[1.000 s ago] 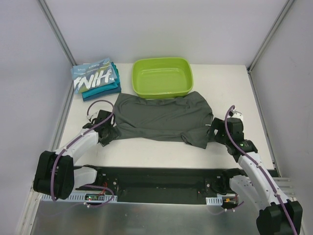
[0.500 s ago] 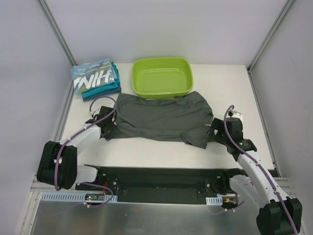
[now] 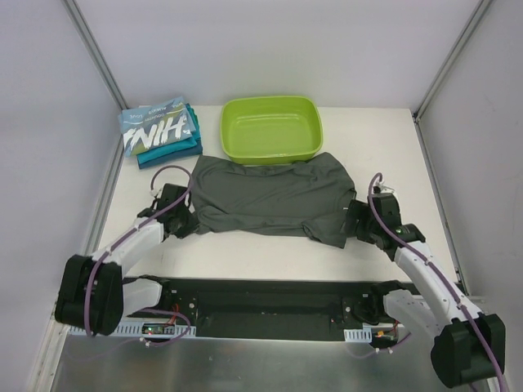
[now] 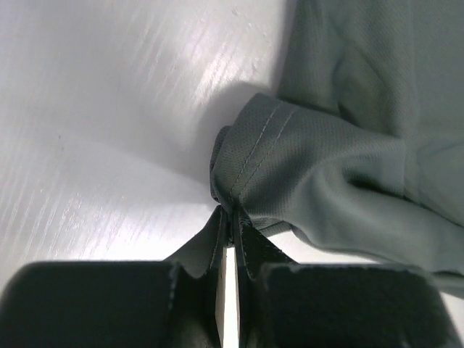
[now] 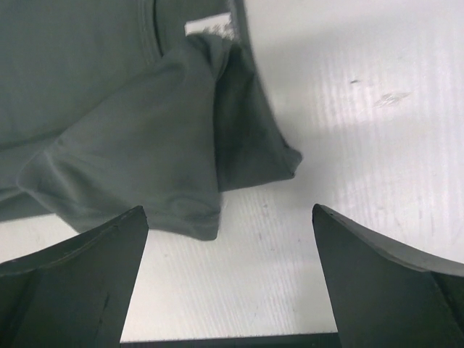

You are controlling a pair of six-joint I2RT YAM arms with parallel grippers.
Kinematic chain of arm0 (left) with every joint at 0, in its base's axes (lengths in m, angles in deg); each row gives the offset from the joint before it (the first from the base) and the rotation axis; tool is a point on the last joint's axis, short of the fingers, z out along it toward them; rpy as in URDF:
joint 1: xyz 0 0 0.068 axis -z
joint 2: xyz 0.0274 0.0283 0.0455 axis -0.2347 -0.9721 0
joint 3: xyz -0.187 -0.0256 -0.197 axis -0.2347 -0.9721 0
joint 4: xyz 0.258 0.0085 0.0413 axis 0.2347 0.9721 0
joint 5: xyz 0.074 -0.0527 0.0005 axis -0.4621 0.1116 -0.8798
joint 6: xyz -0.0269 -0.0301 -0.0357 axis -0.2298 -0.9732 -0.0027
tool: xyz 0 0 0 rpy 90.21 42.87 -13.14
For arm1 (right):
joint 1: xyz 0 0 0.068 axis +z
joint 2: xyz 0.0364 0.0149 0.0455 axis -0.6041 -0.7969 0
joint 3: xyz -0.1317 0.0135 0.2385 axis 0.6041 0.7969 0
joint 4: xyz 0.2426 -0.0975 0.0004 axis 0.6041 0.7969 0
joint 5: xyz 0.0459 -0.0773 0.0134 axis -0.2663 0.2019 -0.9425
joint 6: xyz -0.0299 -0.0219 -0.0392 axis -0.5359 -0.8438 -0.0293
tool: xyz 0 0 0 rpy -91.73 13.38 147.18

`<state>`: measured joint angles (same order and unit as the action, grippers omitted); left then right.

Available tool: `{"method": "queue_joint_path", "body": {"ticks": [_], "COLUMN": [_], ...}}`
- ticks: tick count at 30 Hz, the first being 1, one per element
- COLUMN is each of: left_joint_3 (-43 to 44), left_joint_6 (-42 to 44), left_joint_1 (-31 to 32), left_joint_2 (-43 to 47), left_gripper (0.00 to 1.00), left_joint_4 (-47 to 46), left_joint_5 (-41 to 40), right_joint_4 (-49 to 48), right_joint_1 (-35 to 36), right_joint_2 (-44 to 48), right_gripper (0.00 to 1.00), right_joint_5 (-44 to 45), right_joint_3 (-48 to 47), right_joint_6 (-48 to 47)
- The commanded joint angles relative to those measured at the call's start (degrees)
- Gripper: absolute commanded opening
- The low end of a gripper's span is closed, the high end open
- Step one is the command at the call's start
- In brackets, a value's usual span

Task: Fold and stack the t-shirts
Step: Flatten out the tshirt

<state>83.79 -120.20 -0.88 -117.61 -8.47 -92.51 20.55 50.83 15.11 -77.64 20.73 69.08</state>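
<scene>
A plain dark grey t-shirt [image 3: 274, 196] lies spread across the middle of the table. My left gripper [image 3: 184, 222] is shut on the hem of its left sleeve [image 4: 250, 156], pinched between the fingertips [image 4: 230, 217]. My right gripper [image 3: 353, 222] is open beside the shirt's right sleeve [image 5: 181, 159], which lies on the table just ahead of the fingers [image 5: 94, 246]. A folded light blue t-shirt with white letters [image 3: 158, 128] lies on top of folded teal shirts [image 3: 173, 151] at the back left.
A lime-green plastic tub [image 3: 270, 129] stands at the back centre, touching the grey shirt's far edge. Frame posts and walls bound the table on both sides. A black rail runs along the near edge [image 3: 261, 298].
The left gripper shifted slightly and closed on the sleeve. The right gripper shifted slightly, still open beside the shirt's right sleeve.
</scene>
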Motion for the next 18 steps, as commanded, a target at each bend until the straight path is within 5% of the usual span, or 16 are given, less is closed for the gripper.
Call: {"method": "queue_joint_path", "body": {"ticks": [1,7,12,18], "left_joint_3": [-3.31,-4.28,-4.37,-4.37], "left_joint_6": [0.39,0.57,0.65,0.57], "left_joint_1": [-0.12,-0.12,-0.12,-0.12], "left_joint_2": [9.38,15.37,15.99,16.17], "left_gripper": [0.0,0.0,0.0,0.0], "left_joint_4": [1.3,2.18,2.18,2.18], "left_joint_5": [1.6,2.65,2.74,2.57], "right_joint_4": [4.61,3.12,0.84,0.31], "right_joint_1": [5.38,11.72,11.99,11.9], "right_joint_2": [-3.3,-8.22,-8.4,-9.63], "right_gripper": [0.99,0.89,0.69,0.58], "right_joint_5": [-0.66,0.49,2.77,1.19], "right_joint_3": [-2.63,-3.51,-1.76,-0.7], "right_joint_6": [2.31,5.03,6.8,7.41]}}
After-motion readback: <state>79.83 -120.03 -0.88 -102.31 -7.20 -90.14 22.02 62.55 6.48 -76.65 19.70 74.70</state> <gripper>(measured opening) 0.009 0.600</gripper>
